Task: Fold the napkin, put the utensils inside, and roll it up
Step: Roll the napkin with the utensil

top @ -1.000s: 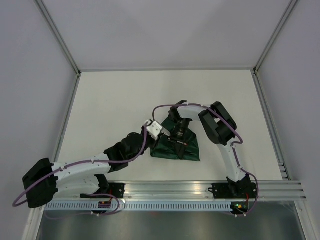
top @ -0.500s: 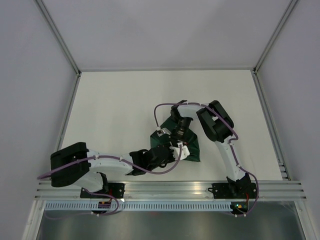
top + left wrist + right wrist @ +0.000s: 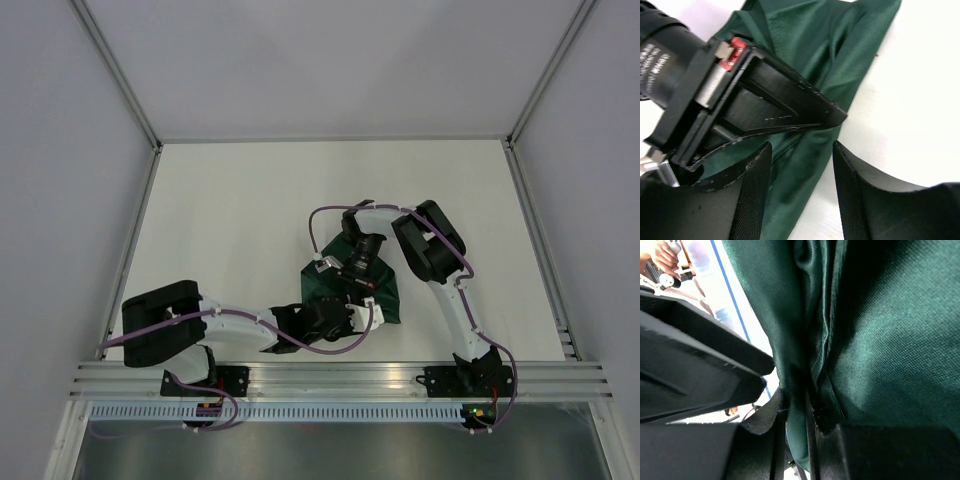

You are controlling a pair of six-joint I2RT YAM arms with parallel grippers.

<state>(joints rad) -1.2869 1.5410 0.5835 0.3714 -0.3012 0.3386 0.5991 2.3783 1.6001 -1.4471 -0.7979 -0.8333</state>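
Fold pinch: right hand clenched on napkin ridge; left hand released.
The napkin lies bunched on the desk under the right hand, with the left jaws apart astride the cloth just beside it. Fork not visible. Risk: the left closing may strike the right's finger or drag the fold loose.

The only lettering shows in the left wrist view: a few rows of small white print on the black cylinder behind the right gripper, seemingly letters and digits, too blurred to read.
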